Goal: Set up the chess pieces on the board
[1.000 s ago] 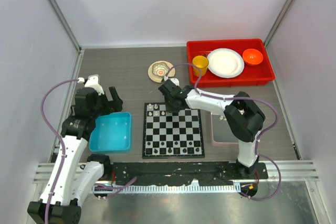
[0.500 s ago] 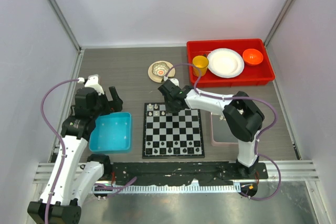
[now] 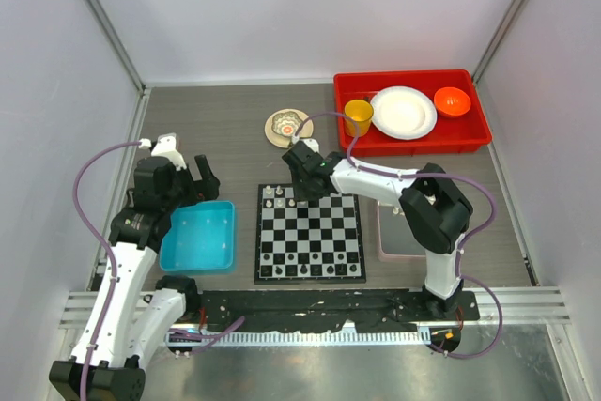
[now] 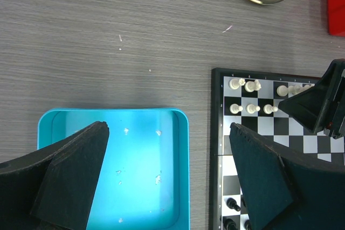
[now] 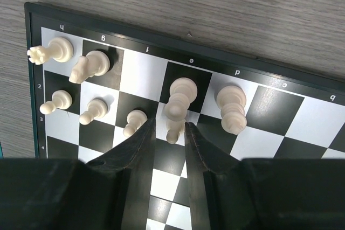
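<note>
two jaws of my right gripper (image 5: 170, 125) are sitting slightly parted around a cream pawn (image 5: 173, 133) on the board (image 5: 269, 106), second row, not pinching it; left gripper (image 4: 168, 133) is hovering spread wide over the blue bin (image 4: 113, 113).

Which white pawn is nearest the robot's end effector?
The pawn standing between the right end effector's tips. The other three pawns line up off to one side.

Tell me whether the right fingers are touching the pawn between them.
Cannot tell. In the right wrist view the pawn stands between the fingers, its outline merging with the board; neither gap nor contact shows.
</note>
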Action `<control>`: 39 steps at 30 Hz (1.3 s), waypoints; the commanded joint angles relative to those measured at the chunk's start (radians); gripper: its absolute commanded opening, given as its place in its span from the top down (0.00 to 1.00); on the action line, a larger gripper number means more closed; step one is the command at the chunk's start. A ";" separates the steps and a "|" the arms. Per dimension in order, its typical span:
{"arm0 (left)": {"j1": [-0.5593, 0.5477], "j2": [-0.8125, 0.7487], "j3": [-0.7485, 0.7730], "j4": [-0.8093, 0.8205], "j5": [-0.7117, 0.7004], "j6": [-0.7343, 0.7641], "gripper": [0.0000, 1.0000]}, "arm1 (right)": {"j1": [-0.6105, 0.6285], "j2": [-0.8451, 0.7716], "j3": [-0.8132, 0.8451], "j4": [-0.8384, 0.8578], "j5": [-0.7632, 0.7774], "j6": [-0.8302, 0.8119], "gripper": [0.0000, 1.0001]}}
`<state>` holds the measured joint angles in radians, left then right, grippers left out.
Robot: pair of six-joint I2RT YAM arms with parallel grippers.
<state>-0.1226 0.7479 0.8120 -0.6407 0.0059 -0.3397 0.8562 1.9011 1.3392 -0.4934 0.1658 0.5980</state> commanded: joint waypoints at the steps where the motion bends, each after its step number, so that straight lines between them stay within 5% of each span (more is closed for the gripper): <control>1: -0.002 -0.009 -0.004 0.033 0.016 0.004 0.00 | 0.007 -0.034 0.043 0.009 0.004 -0.009 0.66; 15: -0.002 -0.009 -0.005 0.032 0.016 0.002 0.00 | -0.055 -0.425 -0.104 -0.134 0.238 0.039 0.60; 25: -0.002 -0.010 -0.007 0.032 0.020 0.002 0.00 | -0.502 -0.792 -0.474 -0.159 0.225 0.166 0.54; 30: -0.003 -0.007 -0.005 0.032 0.020 0.002 0.00 | -0.666 -0.810 -0.531 -0.157 0.166 0.140 0.53; 39: -0.002 -0.004 -0.005 0.032 0.022 0.002 0.00 | -0.723 -0.740 -0.600 -0.086 0.110 0.126 0.55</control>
<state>-0.1226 0.7479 0.8120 -0.6407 0.0101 -0.3397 0.1448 1.1419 0.7696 -0.6334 0.3050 0.7246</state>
